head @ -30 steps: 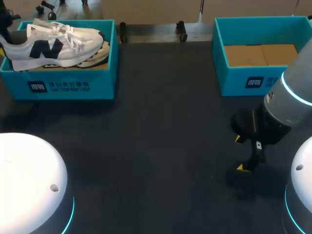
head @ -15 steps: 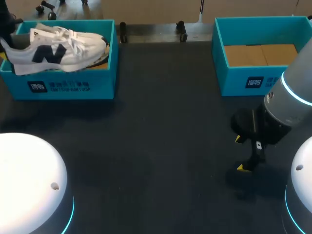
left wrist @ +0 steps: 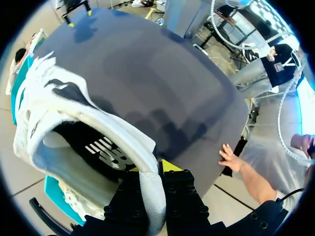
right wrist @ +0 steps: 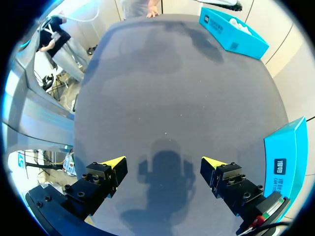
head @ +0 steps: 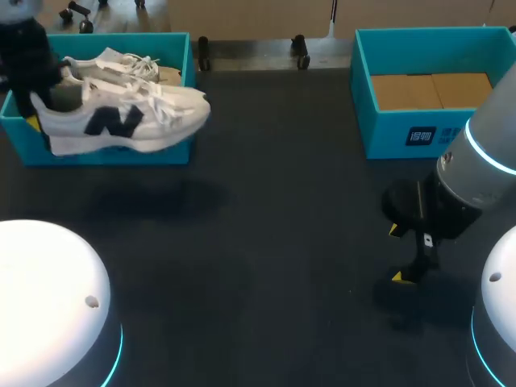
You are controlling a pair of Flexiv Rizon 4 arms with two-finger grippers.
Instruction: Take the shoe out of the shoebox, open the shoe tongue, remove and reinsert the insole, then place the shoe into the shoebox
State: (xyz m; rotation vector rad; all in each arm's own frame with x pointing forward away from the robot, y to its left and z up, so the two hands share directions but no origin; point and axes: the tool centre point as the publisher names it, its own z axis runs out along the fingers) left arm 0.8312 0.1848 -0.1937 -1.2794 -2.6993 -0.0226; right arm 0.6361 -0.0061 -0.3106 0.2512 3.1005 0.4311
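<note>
A white sneaker (head: 121,121) with a dark side logo hangs in the air over the front wall of the left teal shoebox (head: 182,56), toe pointing right. My left gripper (head: 39,111) is shut on its heel collar. In the left wrist view the collar of the sneaker (left wrist: 93,123) is pinched in the gripper (left wrist: 155,169), with the dark insole visible inside. A second white shoe (head: 133,66) lies in the box. My right gripper (head: 397,253) hovers open over the table at the right, holding nothing; its view shows the gripper (right wrist: 165,161) above bare dark tabletop.
A second teal box (head: 427,133) with a cardboard floor stands at the back right, close beside my right arm. The left shoebox (right wrist: 234,32) shows far ahead of the right gripper. A person's hand (left wrist: 229,156) rests on the table's edge.
My left gripper has carried the sneaker forward and to the right. The right arm has not moved.
</note>
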